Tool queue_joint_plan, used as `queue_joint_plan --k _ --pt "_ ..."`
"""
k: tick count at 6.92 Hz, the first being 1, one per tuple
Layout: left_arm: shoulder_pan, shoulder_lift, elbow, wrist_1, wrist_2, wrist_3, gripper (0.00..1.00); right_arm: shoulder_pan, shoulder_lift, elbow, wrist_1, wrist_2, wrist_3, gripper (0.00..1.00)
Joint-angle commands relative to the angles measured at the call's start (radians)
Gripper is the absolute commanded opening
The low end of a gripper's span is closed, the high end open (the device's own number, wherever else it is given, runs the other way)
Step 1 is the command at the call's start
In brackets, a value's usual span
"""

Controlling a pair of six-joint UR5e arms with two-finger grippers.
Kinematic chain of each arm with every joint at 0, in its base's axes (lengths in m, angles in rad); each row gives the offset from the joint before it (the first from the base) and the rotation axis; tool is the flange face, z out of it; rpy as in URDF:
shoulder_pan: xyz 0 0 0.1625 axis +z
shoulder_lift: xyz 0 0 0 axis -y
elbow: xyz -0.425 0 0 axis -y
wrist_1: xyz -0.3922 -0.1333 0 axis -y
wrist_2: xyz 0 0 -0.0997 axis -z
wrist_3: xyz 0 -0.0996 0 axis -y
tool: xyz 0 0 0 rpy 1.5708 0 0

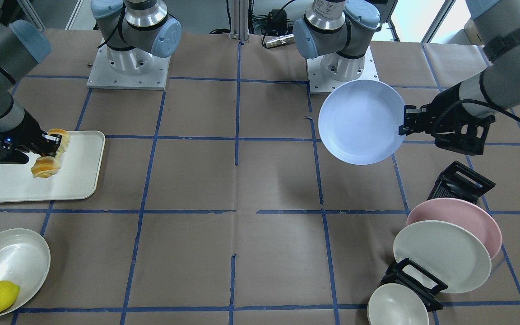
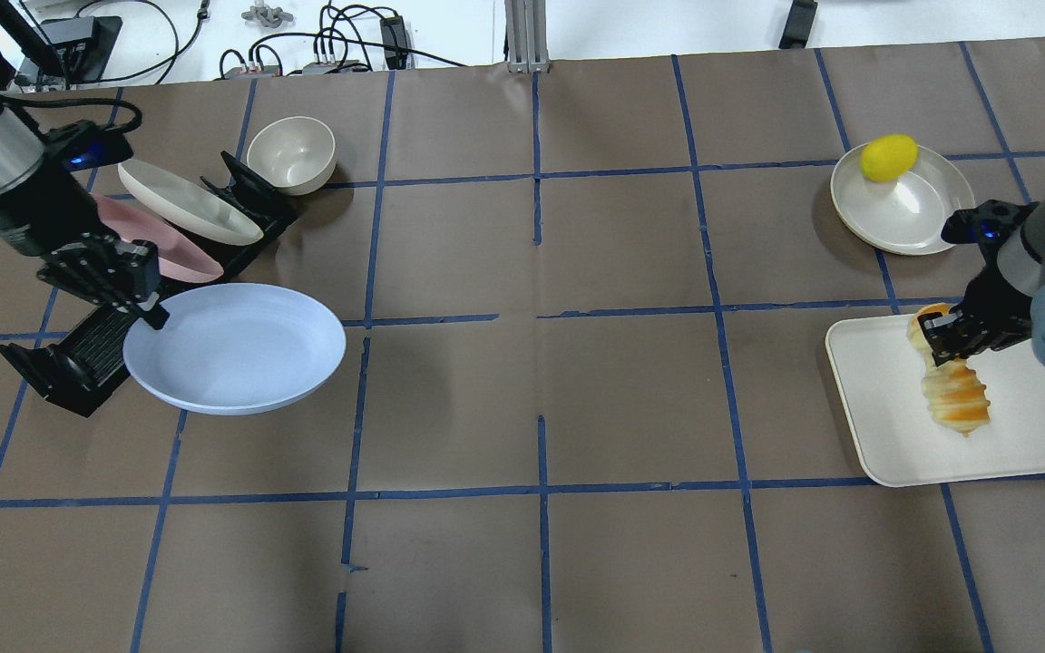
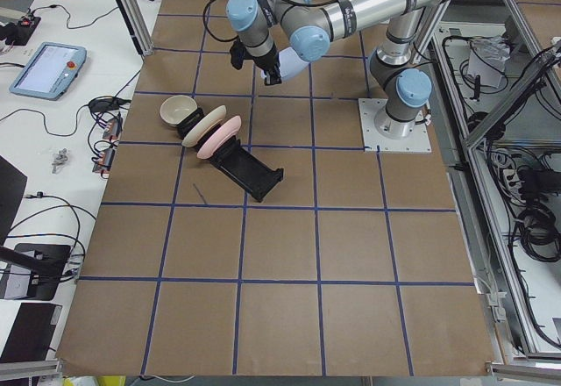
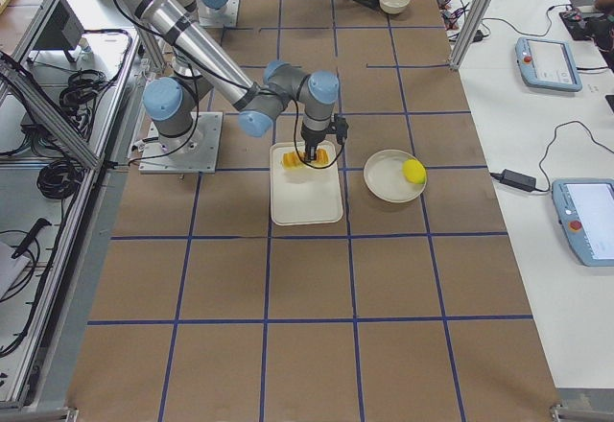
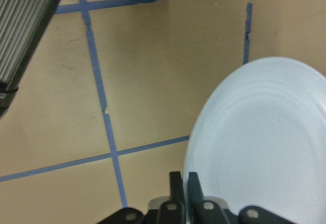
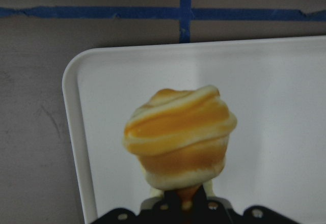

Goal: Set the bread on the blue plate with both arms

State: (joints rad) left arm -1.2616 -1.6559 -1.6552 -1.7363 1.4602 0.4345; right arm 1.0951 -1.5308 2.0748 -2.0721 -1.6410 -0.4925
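The right gripper (image 2: 947,337) is clamped across the middle of the bread (image 2: 956,397), which hangs over the white tray (image 2: 885,444), seemingly just clear of it. The left gripper (image 2: 149,307) pinches the rim of the blue plate (image 2: 237,349) and holds it roughly level above the table, far across from the tray. Both pickups look done, so the step in hand is bringing the two together. Next, I judge, the bread must travel from the tray toward the plate, be lowered onto its centre and be released.
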Motion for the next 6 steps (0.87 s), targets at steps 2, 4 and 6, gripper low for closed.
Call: queue_joint_plan --k 2,4,6 --pt "-0.201 -0.083 -0.005 0.14 -0.099 -0.144 0.12 0.115 -0.085 -0.28 0.325 -0.003 0.069 0.04" --pt "-0.341 -0.221 0.025 0.291 -0.144 -0.29 0.12 0.243 -0.063 -0.448 0.49 0.001 0.245 0.03" --pt "-0.383 -0.334 0.023 0.532 -0.185 -0.298 0.12 0.401 -0.052 -0.488 0.492 0.001 0.4 0.02"
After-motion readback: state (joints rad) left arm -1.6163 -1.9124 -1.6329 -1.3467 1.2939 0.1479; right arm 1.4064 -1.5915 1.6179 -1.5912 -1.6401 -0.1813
